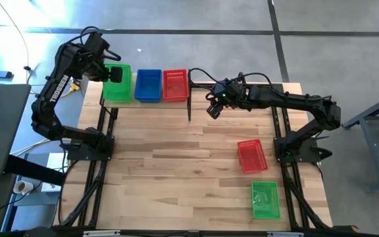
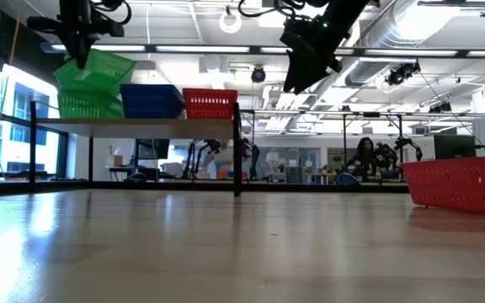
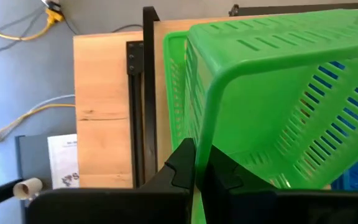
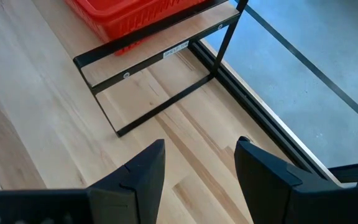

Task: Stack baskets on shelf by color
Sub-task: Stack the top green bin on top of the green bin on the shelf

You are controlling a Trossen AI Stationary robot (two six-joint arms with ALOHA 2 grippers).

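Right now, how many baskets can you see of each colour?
Green baskets: 3
Blue baskets: 1
Red baskets: 2
Total: 6 seen; any nested inside the piles on the shelf cannot be told.

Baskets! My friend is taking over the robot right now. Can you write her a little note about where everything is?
Left end effector: shut on the rim of a green basket, held tilted over the green stack at the shelf's left end.
Right end effector: open, empty, hanging in the air near the shelf's right end.
On the shelf: green stack, blue baskets in the middle, red baskets on the right.
Left on the table: one loose red basket and one loose green basket, both on the right arm's side.
To do: set down the held green basket, then stack those two by color.
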